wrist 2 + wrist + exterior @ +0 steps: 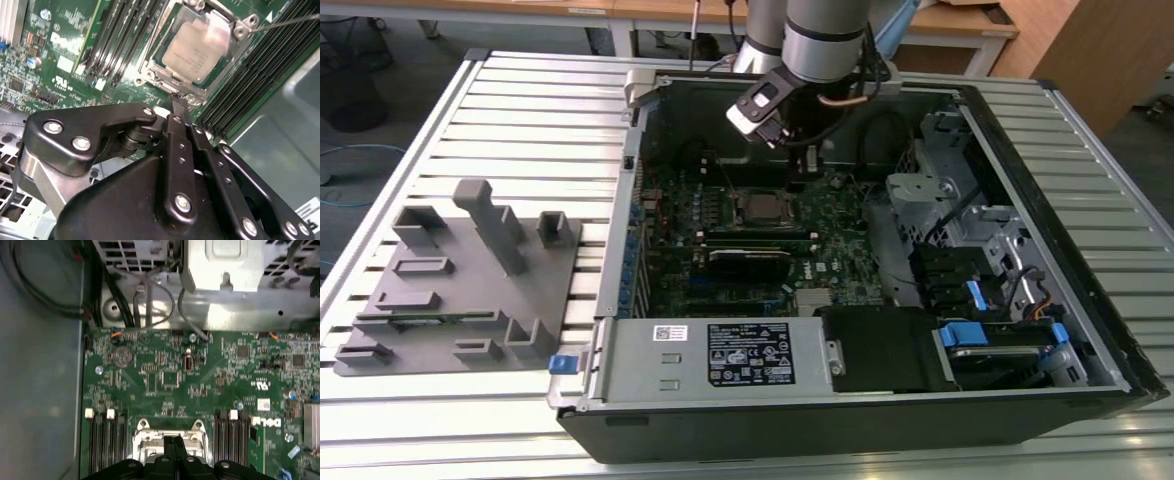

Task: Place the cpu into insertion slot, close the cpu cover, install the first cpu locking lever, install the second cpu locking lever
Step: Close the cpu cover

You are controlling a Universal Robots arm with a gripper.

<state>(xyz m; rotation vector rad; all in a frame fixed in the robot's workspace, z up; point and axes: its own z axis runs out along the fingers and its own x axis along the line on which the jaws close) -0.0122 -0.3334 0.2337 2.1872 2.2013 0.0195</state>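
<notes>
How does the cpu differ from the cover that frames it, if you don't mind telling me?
The cpu is a solid plate with a pale grey top; the cover is an open frame with a large window. The cpu sits in the middle; the cover runs round its edges and reaches further out. The cover has bolts at its corners; the cpu has none. Both are squarish, silvery and lie flat on the board.

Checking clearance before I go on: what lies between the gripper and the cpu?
In the second wrist view, the near frame edge of the cpu cover lies between the gripper and the cpu.
</notes>
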